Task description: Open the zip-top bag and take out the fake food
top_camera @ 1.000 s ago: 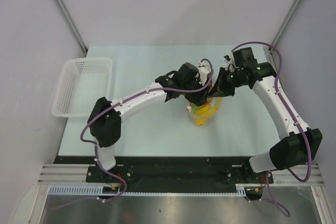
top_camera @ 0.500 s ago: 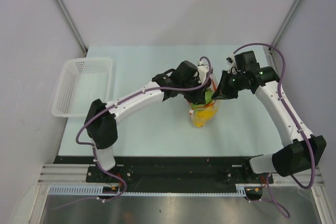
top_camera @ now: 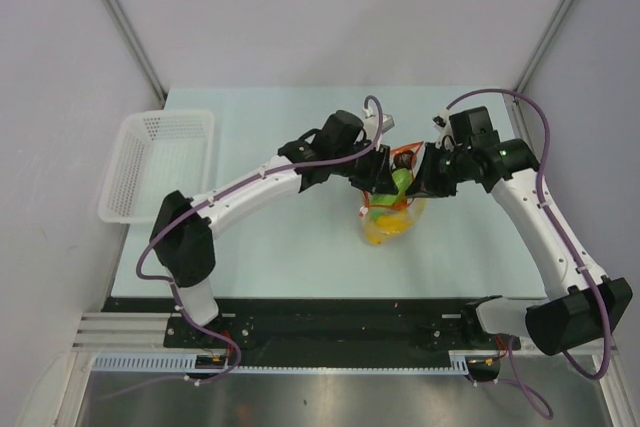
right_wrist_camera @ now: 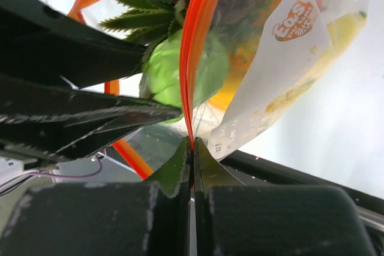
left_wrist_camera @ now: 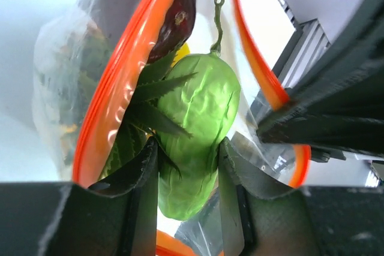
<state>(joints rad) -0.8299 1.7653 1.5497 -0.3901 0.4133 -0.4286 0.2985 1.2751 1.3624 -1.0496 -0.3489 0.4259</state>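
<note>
pale green table (top_camera: 290, 257), grey walls (top_camera: 330, 7)

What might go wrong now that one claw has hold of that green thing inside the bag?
The left gripper squeezes the smooth, rounded green piece, so it might slip out. The pineapple leaves lie against it and may snag and come along. The right gripper pinches only the thin orange-red strip of the zip-top bag; if that grip slips, the whole bag could lift too.

pale table (top_camera: 290, 259) (grey walls (top_camera: 320, 7))
</note>
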